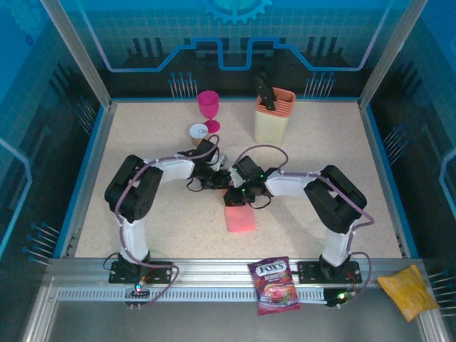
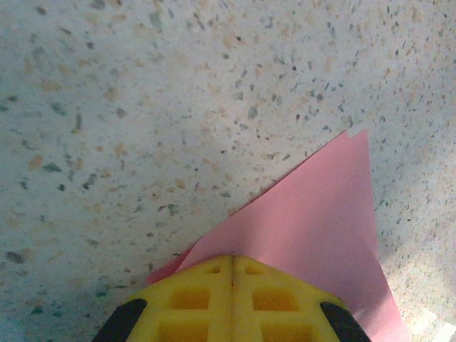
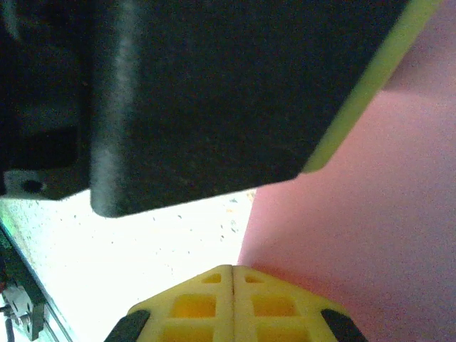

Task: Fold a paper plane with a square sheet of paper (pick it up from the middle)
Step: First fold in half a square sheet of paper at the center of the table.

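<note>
Square sheet of paper (image 1: 240, 218) | salmon-pink, matte | folded over on table (image 1: 142, 135)

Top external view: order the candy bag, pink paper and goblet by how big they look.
candy bag, though it lies nearest the camera
pink paper, partly covered
goblet

Item count, positions referenced to the pink paper sheet (image 1: 240, 217):
- Pink paper sheet: one.
- Arms: two, the left arm (image 1: 135, 189) and the right arm (image 1: 335, 199), flanking the sheet.
- Beyond the sheet: one magenta goblet (image 1: 209, 107), one small white round object (image 1: 199, 131), one peach holder (image 1: 274, 117).
- Nearer than the sheet: one purple candy bag (image 1: 274, 285), one yellow bag (image 1: 407, 291).
</note>
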You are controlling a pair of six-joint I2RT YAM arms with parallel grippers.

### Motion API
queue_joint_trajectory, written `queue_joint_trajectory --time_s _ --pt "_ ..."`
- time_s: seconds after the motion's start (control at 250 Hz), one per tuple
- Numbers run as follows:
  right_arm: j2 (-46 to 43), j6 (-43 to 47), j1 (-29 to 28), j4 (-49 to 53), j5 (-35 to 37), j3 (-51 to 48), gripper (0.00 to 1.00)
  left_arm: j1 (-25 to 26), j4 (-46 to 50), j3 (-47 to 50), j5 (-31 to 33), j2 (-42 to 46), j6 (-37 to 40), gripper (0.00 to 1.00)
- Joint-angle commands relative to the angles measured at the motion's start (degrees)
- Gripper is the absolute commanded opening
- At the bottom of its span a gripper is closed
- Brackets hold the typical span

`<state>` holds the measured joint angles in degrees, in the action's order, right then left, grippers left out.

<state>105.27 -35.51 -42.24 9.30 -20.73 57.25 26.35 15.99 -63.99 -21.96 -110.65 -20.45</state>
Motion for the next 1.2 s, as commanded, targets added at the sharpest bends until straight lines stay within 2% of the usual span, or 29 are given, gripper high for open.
queue_joint_trajectory --time_s 0.0,0.148,0.26,0.264,0.288,0.384,0.587,0.759,0.971,1.194 --pt "-0.1 -0.3 -3.6 6.8 -1.4 -3.3 0.0 0.2 2.4 -0.4 1.4 -2.0 -0.4 0.0" --pt "-1.6 -0.6 -3.8 5.0 -1.4 -5.0 0.0 0.2 2.3 -0.3 1.3 -2.2 -0.4 0.0" --pt "-4.2 -1.9 -3.8 -0.1 -2.8 -6.5 0.0 0.3 2.1 0.1 1.4 -2.1 -0.5 0.0" --pt "-4.4 -2.0 -3.8 -0.4 -2.8 -4.5 0.0 0.3 2.1 0.2 1.4 -2.1 -0.5 0.0" --pt "-5.0 -2.5 -3.8 -2.0 -3.1 -8.3 0.0 0.2 2.0 0.3 1.4 -2.1 -0.5 0.0" --pt "-6.4 -3.7 -3.9 -5.8 -3.5 -9.9 0.0 0.2 1.8 0.7 1.6 -2.1 -0.6 0.0" --pt "-4.2 -0.9 -4.4 2.2 -0.4 -7.2 0.0 0.3 1.4 1.1 1.7 -2.1 -0.9 0.0" --pt "-4.0 4.7 -7.6 9.4 2.1 -5.7 0.0 0.3 1.6 1.1 2.0 -2.0 -0.8 0.0" --pt "-10.8 6.8 -10.5 12.5 2.3 -10.9 0.0 0.3 1.9 1.0 2.1 -2.0 -0.6 0.0" --pt "-19.9 5.0 -7.8 13.9 2.3 -10.6 0.0 0.2 1.6 1.0 1.7 -2.1 -0.4 0.0"
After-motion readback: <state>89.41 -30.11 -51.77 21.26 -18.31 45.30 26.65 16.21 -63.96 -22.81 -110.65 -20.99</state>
